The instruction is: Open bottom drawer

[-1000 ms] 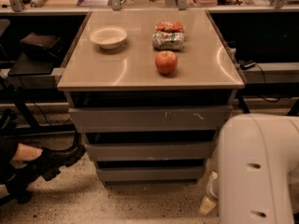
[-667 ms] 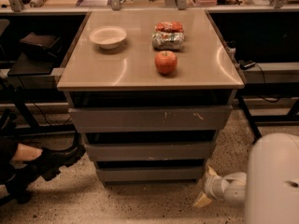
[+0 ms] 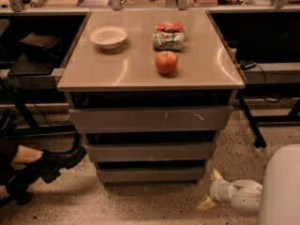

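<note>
White arm casing (image 3: 285, 186) fills the lower right corner. Its gripper (image 3: 210, 189) hangs low over the speckled floor (image 3: 140, 205), tan fingertips (image 3: 216, 175) spread apart and holding nothing, just right of the bottom drawer (image 3: 150, 174). The drawer sits pushed in beneath two larger fronts. Farther back, the tabletop (image 3: 126, 71) carries an apple (image 3: 166, 62), a bowl (image 3: 108, 36) and a snack bag (image 3: 169, 33).

Apparently free floor (image 3: 140, 201) lies between the tool (image 3: 209, 189), low right, and the bottom drawer (image 3: 150, 174).
</note>
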{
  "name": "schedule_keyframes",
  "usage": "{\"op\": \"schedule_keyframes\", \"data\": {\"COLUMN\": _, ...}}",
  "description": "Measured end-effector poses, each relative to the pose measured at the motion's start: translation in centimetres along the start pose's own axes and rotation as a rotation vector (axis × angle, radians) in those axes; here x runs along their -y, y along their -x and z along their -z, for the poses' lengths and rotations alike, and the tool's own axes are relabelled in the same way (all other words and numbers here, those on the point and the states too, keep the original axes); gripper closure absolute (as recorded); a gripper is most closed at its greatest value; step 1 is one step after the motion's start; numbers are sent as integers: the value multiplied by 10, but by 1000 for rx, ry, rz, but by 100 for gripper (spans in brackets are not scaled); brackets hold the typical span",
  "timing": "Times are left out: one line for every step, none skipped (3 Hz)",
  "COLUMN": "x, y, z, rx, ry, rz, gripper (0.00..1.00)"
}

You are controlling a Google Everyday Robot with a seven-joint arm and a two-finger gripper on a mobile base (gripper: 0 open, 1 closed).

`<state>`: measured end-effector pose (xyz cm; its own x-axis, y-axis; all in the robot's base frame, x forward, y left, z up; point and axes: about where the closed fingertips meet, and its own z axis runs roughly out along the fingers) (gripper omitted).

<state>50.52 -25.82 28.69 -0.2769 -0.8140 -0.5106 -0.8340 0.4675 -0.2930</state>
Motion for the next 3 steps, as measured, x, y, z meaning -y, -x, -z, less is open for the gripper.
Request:
{"op": "schedule_keyframes", "data": {"x": -14, "y": -2, "z": -19, "rx": 51, "ry": -2, "rz": -7, "gripper": 0}}
{"op": "schedule_keyframes", "data": {"x": -37, "y": 9, "z": -57, "rx": 146, "ry": -9, "rz": 33, "gripper": 0}}
{"op": "schedule_keyframes", "data": {"x": -62, "y": 47, "z": -94, "rx": 268, "ry": 22, "rz": 125, "gripper": 0}}
